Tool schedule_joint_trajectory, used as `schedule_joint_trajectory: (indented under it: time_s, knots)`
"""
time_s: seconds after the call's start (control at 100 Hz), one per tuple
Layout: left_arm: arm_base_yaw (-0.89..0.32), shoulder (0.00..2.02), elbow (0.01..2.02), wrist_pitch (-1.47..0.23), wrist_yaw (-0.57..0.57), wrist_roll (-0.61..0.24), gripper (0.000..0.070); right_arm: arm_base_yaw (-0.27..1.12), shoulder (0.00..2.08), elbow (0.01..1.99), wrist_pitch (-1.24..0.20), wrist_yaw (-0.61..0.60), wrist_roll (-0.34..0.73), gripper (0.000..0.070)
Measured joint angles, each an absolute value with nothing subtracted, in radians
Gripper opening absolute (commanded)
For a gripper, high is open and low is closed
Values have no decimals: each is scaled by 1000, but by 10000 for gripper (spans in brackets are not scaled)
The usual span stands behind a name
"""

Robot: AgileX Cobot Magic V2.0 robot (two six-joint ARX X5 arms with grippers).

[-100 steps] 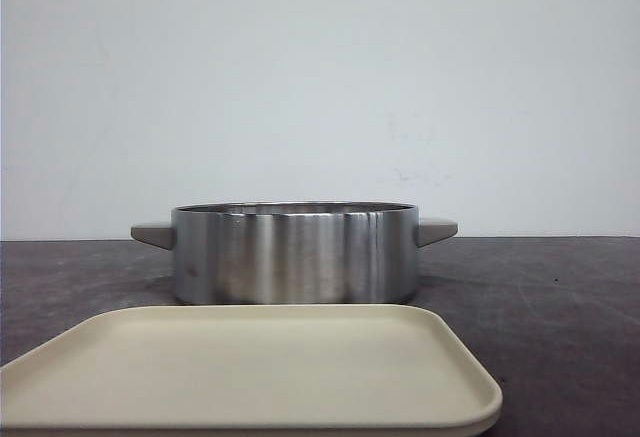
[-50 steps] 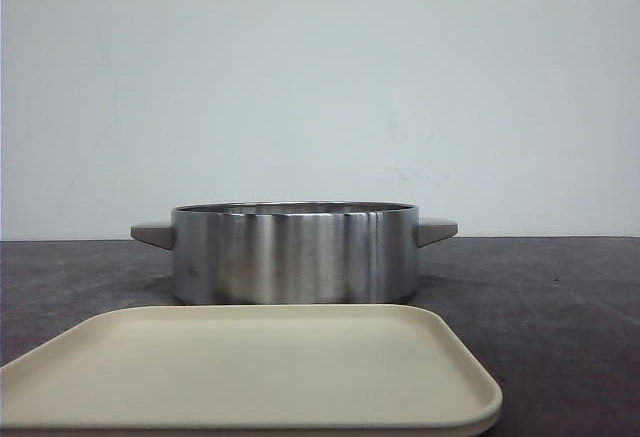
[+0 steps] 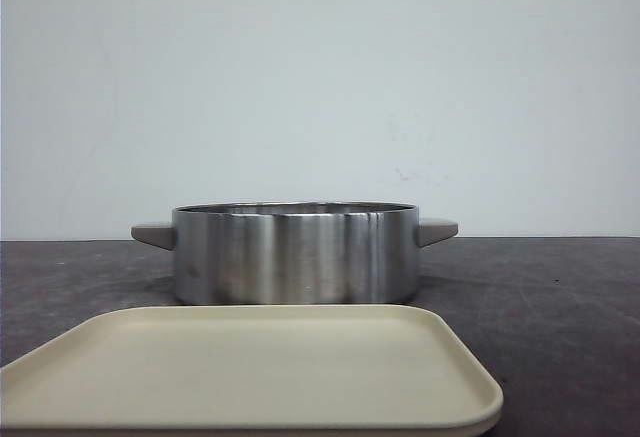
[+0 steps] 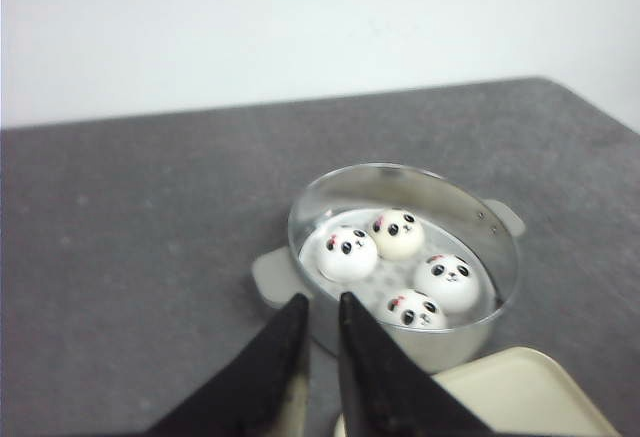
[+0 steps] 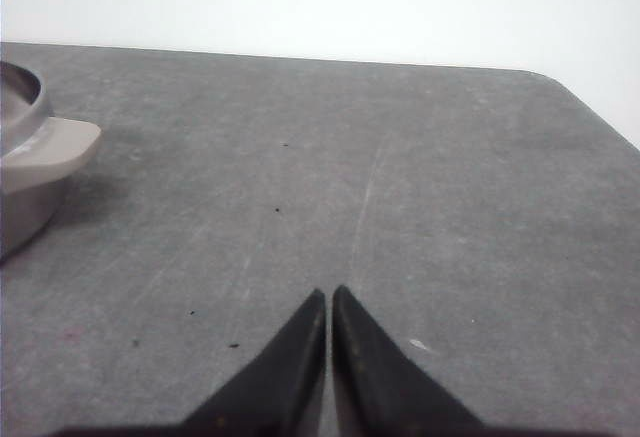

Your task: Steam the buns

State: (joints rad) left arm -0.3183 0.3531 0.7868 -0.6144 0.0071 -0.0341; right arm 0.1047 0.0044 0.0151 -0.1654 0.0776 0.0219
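Sitting in the pot (image 4: 497, 257), four buns (image 4: 399, 265), beyond left jaws.

buns (image 4: 400, 267) in pot (image 3: 295, 254) | tray (image 3: 250, 367) before pot | both on table (image 3: 560, 307)

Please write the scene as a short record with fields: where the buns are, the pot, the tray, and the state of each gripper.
buns: four panda-faced buns, all inside the pot on a perforated insert
pot: round steel pot with two grey handles, no lid on it, standing on the dark table
tray: beige tray, nothing on it, in front of the pot
left gripper: above the table near the pot, fingers almost together, holding nothing
right gripper: over bare table beside the pot, fingers together, holding nothing
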Motion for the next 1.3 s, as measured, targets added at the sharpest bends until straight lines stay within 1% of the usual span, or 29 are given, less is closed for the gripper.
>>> schedule_joint_trajectory:
  time_s: [0.08, 0.17, 0.33, 0.47, 0.61, 0.75, 0.95, 1.16, 1.3]
  knots:
    - [-247, 257, 661, -543, 7, -14, 6, 105, 4, 15, -165, 78, 22, 8]
    - [-157, 142, 516, -469, 32, -15, 6, 105, 4, 15, -165, 78, 22, 8]
    - [-25, 4, 302, -294, 92, -60, 6, 105, 4, 15, -165, 78, 22, 8]
    - [30, 6, 170, -149, 151, -109, 11, 105, 4, 15, -165, 78, 22, 8]
    - [35, 6, 84, -77, 155, -138, 11, 105, 4, 15, -165, 78, 22, 8]
    - [36, 6, 50, -59, 130, -143, 16, 105, 4, 15, -165, 78, 22, 8]
    - [37, 4, 32, -71, 123, -140, 23, 105, 4, 15, -165, 78, 22, 8]
    - [49, 4, 32, -179, 114, -101, 27, 105, 4, 15, -165, 78, 22, 8]
    - [52, 8, 32, -177, 110, -56, 27, 105, 4, 15, -165, 78, 22, 8]
